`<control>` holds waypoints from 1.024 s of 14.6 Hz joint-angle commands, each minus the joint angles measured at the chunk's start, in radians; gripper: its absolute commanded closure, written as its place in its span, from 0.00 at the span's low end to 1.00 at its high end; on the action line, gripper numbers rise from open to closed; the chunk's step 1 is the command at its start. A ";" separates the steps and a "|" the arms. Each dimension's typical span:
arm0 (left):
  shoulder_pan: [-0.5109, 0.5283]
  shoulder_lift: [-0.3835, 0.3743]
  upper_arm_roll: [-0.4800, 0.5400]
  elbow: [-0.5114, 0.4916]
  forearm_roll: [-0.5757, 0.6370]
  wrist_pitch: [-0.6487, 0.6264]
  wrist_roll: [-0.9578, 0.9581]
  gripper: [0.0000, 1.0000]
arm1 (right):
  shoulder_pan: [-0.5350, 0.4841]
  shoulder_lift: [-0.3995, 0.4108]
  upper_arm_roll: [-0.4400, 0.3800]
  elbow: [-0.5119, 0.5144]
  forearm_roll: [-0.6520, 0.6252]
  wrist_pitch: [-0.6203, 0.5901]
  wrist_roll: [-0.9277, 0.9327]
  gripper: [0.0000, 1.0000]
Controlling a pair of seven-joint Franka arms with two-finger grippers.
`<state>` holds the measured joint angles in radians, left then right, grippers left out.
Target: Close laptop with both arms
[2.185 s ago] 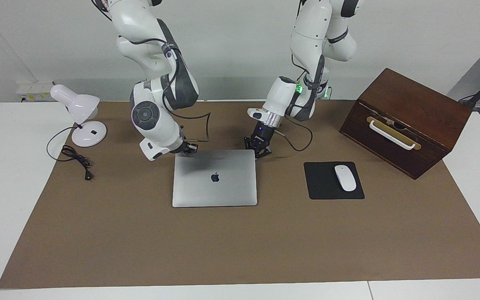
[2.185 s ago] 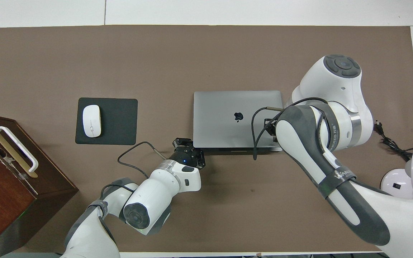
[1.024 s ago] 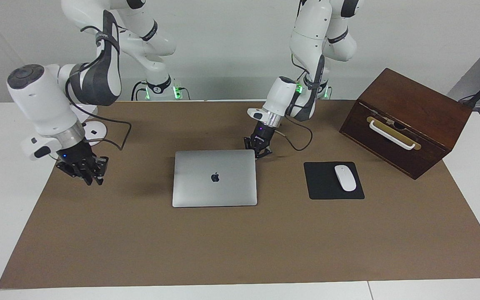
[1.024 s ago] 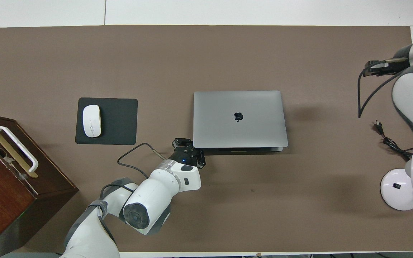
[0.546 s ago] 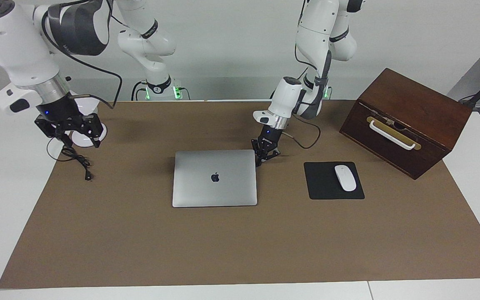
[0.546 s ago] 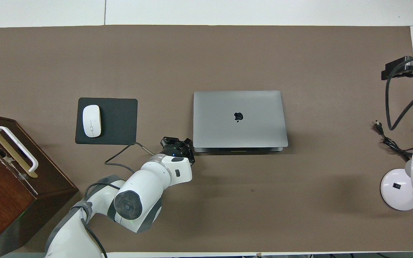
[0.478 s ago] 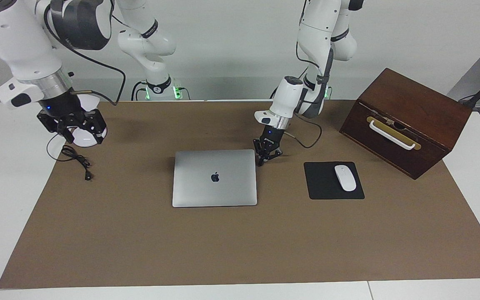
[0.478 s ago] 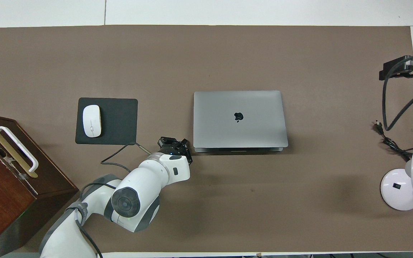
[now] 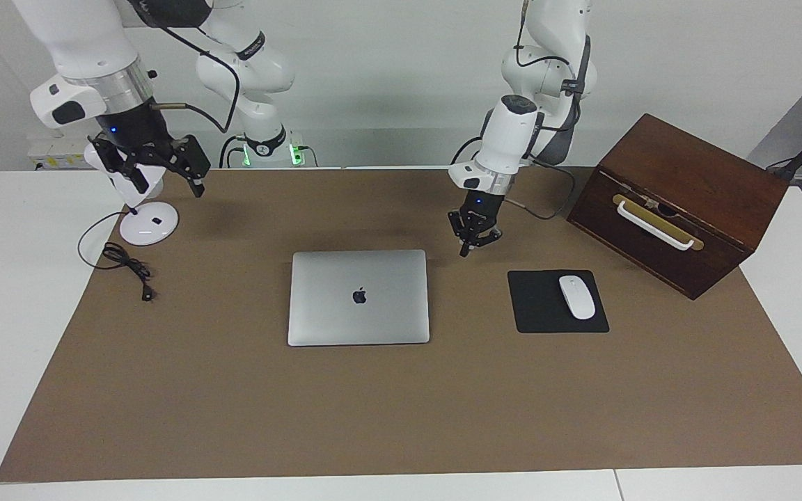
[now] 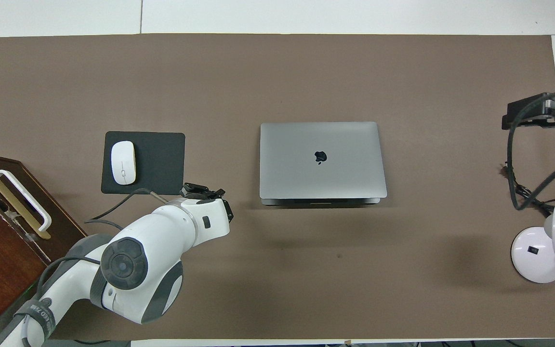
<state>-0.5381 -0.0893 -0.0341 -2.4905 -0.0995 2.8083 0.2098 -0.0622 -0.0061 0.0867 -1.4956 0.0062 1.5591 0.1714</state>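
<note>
The silver-grey laptop point(image 9: 358, 297) lies shut and flat on the brown mat, apple logo up; it also shows in the overhead view point(image 10: 321, 159). My left gripper point(image 9: 474, 240) hangs a little above the mat between the laptop's corner and the black mouse pad, apart from both; the overhead view point(image 10: 205, 191) shows it too. My right gripper point(image 9: 163, 177) is open and empty, raised clear of the white desk lamp at the right arm's end of the table, well away from the laptop. It reaches in from the edge of the overhead view point(image 10: 534, 115).
A black mouse pad point(image 9: 544, 306) with a white mouse point(image 9: 576, 297) lies beside the laptop toward the left arm's end. A brown wooden box point(image 9: 679, 202) with a white handle stands past it. A white desk lamp point(image 9: 138, 191) and its black cord point(image 9: 126, 268) sit at the right arm's end.
Both grippers have left the laptop's edge nearest the robots. The right swung out and rose clear of the lamp; the left lifted and drew back toward the mouse pad. The laptop stayed shut and still.
</note>
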 commanded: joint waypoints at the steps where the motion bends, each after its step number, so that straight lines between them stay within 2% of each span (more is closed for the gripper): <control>1: 0.012 -0.042 0.002 -0.001 -0.009 -0.064 0.016 1.00 | -0.021 -0.040 0.005 -0.049 -0.023 -0.010 0.010 0.00; 3: 0.026 -0.065 0.002 0.015 -0.009 -0.133 0.016 1.00 | -0.024 -0.064 0.004 -0.099 -0.025 0.015 0.016 0.00; 6: 0.067 -0.101 0.002 0.094 -0.009 -0.324 0.007 1.00 | -0.041 -0.075 0.002 -0.129 -0.028 0.047 0.013 0.00; 11: 0.161 -0.113 0.002 0.272 -0.009 -0.651 0.005 0.83 | -0.076 -0.066 -0.005 -0.144 -0.026 0.127 0.005 0.00; 13: 0.205 -0.125 0.002 0.303 -0.006 -0.716 0.007 0.66 | -0.085 -0.063 -0.005 -0.137 -0.026 0.121 0.002 0.00; 14: 0.222 -0.130 0.002 0.312 -0.002 -0.742 0.007 0.50 | -0.084 -0.064 -0.005 -0.137 -0.026 0.118 0.003 0.00; 15: 0.248 -0.136 0.002 0.326 0.001 -0.766 0.005 0.10 | -0.077 -0.066 -0.005 -0.135 -0.026 0.116 0.003 0.00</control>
<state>-0.3379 -0.2096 -0.0235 -2.1915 -0.0994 2.1073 0.2095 -0.1303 -0.0477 0.0691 -1.6052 -0.0008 1.6603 0.1715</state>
